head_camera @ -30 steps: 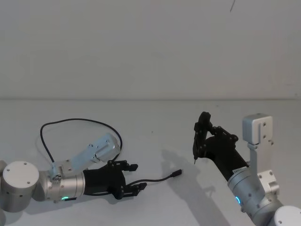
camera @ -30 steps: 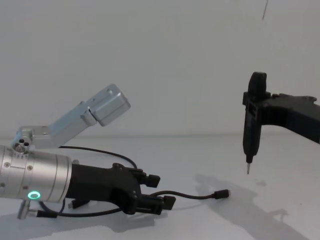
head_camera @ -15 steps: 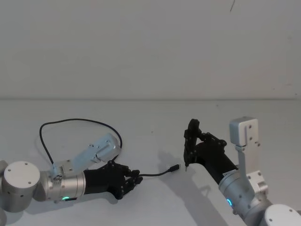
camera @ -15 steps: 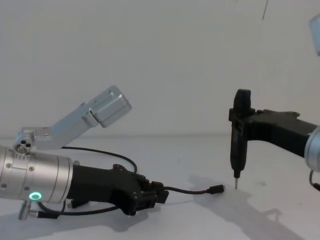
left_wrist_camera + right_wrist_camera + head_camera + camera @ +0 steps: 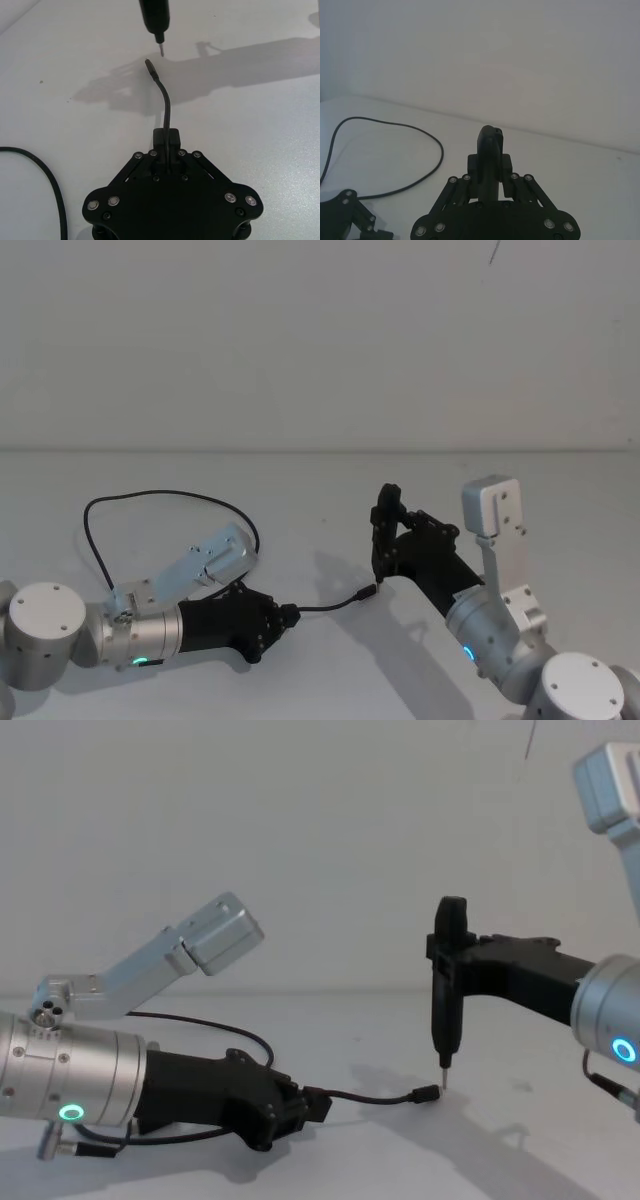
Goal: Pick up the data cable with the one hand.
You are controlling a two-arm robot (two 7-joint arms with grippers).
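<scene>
1. The white desk point(image 5: 300, 490) carries everything; a pale wall stands behind its far edge.
2. The left gripper point(image 5: 285, 615) lies low over the desk near the near edge, toward the left corner, and reaches toward the middle. Its fingers point(image 5: 172, 137) are pressed together, pinching the cable. Its silver wrist bears a green ring.
3. The right gripper point(image 5: 397, 540) comes in from the near right corner and hangs above the middle of the desk. Its fingers point(image 5: 507, 167) are clamped on a tool. A blue ring glows on that arm.
4. One tool point(image 5: 447, 980), slim and black, stands upright in the right gripper, with its thin metal tip point(image 5: 445, 1078) pointing down at the desk.
5. One cable point(image 5: 170, 496), thin and black, lies on the left half of the desk in a wide loop behind the left gripper, open toward the near edge. A short free length runs out of the left fingers toward the middle.
6. One plug point(image 5: 426, 1095) ends that free length. It sits just beside the tool's tip, with a small gap between them in the left wrist view. The tool is the sole thing close to the plug.
</scene>
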